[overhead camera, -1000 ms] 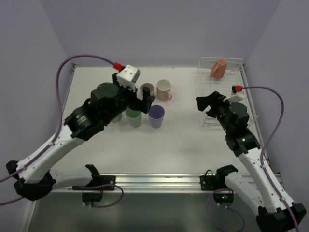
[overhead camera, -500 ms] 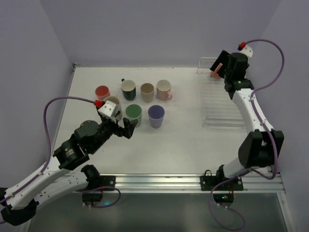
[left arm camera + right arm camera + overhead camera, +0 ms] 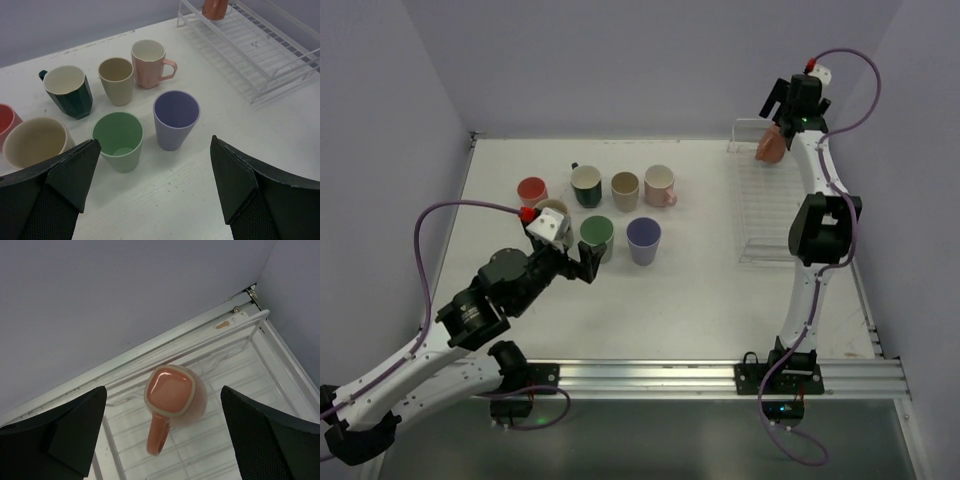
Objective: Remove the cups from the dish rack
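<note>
The white wire dish rack (image 3: 775, 215) lies at the table's right. One salmon mug (image 3: 770, 147) stands upside down at its far end, handle toward me (image 3: 175, 397). My right gripper (image 3: 785, 100) hovers above that mug, open, jaws on either side and apart from it (image 3: 165, 422). Several cups stand in a group at left: red (image 3: 531, 189), cream (image 3: 552, 211), dark green (image 3: 586, 185), tan (image 3: 625, 185), pink (image 3: 660, 184), light green (image 3: 597, 236), lavender (image 3: 643, 239). My left gripper (image 3: 582, 262) is open and empty, just nearer than the light green cup (image 3: 118, 140) and the lavender one (image 3: 176, 119).
The back wall and right wall stand close behind the rack's far end (image 3: 235, 310). An aluminium rail (image 3: 650, 375) runs along the near edge. Purple cables trail from both wrists.
The right arm swung from the rack's near end up to its far end over the salmon mug, and its jaws opened. The left arm drew back from the cups toward the near side.
</note>
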